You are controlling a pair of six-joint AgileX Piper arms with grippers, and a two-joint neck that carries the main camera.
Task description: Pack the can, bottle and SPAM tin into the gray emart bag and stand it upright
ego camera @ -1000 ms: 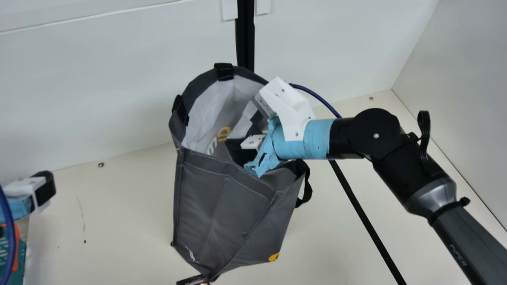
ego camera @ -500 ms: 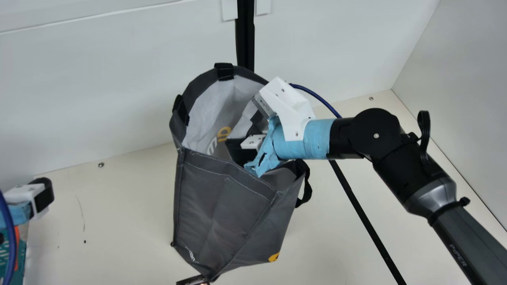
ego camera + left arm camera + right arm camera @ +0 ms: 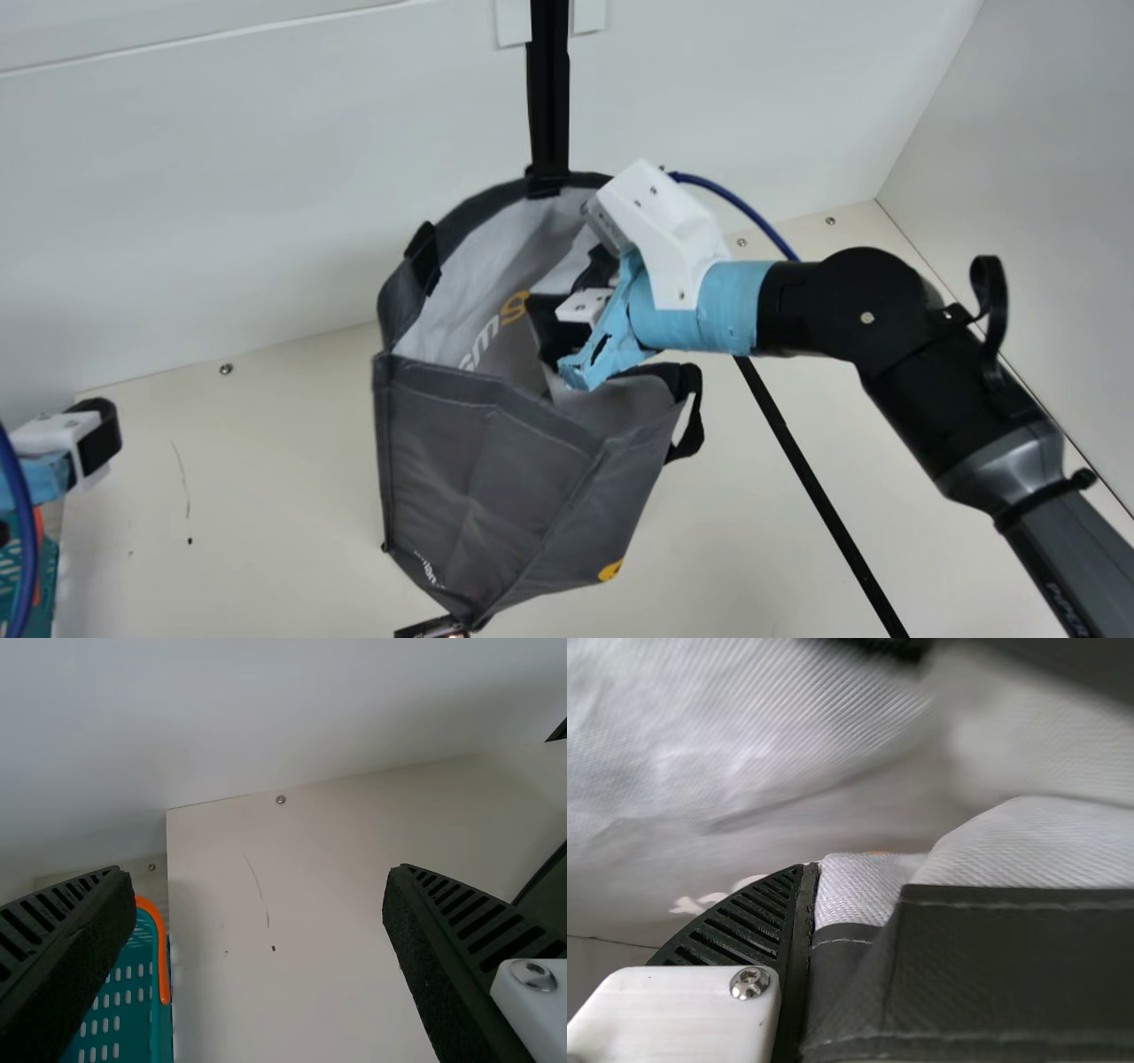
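in the main view, the gray emart bag point(image 3: 487, 461) is in the middle of the table point(image 3: 266, 496), its mouth open and up. the right gripper point(image 3: 571, 299) is at the right side of this mouth; the right wrist view shows it narrow, pinching the bag's cloth, with one ribbed finger point(image 3: 749, 921) against it. at left is the left gripper point(image 3: 104, 439), near the teal basket point(image 3: 40, 567). the left wrist view shows this gripper wide, and also the basket's many small holes.

The gray bag point(image 3: 496, 461) stands mouth up, pale lining showing, a black handle point(image 3: 692, 430) looped out at its right.
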